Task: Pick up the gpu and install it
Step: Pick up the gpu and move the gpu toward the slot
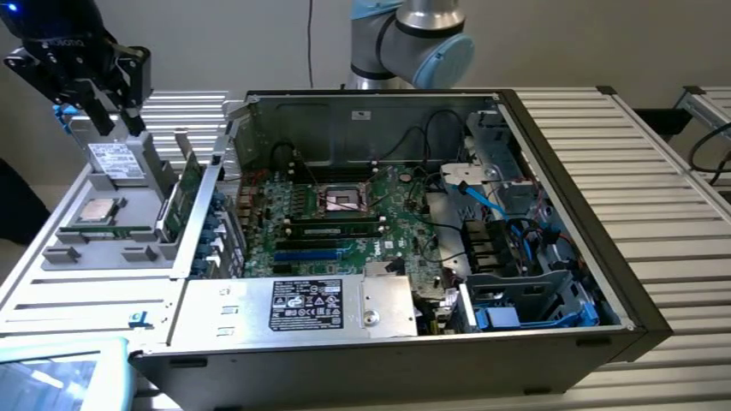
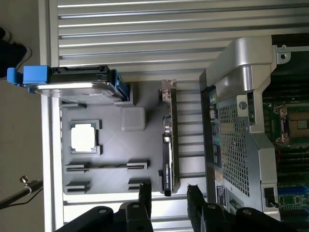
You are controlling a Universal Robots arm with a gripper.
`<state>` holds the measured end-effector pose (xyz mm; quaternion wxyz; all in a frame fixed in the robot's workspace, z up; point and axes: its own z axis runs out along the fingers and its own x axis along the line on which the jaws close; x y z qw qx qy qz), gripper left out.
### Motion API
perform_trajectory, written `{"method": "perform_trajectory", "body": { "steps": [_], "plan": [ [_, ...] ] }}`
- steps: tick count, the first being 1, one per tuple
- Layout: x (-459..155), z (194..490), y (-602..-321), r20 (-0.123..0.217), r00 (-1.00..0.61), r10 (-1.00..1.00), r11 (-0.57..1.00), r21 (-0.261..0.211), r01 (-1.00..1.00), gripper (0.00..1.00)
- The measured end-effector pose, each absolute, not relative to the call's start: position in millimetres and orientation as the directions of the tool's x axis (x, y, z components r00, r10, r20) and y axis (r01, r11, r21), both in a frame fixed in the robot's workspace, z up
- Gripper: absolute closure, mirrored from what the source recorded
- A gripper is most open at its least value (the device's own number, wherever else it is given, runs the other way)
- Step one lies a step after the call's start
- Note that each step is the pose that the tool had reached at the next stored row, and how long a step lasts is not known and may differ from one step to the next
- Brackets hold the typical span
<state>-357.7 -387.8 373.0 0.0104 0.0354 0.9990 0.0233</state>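
Gpu [image 2: 168, 140]: on edge in its slot, straight ahead of claw [image 2: 169, 188], thin profile lined up with the gap between the fingers. Not yet touched. Approach for the pickup judged to be the step in hand.

Claw: open only part way, nothing held.

Technique, as judgement: keep the gap centred on the card. Come in square, one finger to each flat face. Close on the faces, not on the end bracket. Mind the case wall close beside the slot.

Desk [image 2: 145, 29]: slatted metal, beyond the claw, carrying everything.

Computer case [image 1: 342, 120]: lid off, to one side of the claw, just past the gpu. Inside: motherboard [image 1: 331, 227] with processor socket [image 1: 342, 199], cables, labelled power supply [image 1: 303, 304].

Grey tray [image 2: 116, 150]: ahead of the claw. Contents besides the gpu:
- drive [image 2: 72, 87] in blue carrier, on edge at the end farthest from the claw;
- processor chip [image 2: 85, 137], flat in its recess, on the gpu's side away from the case;
- two pairs of clips [image 2: 77, 167] nearest the claw, the nearer pair empty, the other holding a memory stick.
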Motion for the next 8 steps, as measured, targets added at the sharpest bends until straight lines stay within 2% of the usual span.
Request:
{"method": "perform_trajectory", "body": {
  "steps": [8],
  "plan": [
    [-350.5,358.5,-389.4,-0.019,-0.997,0.071,0.996,0.047,0.070,0.56]
  ]
}}
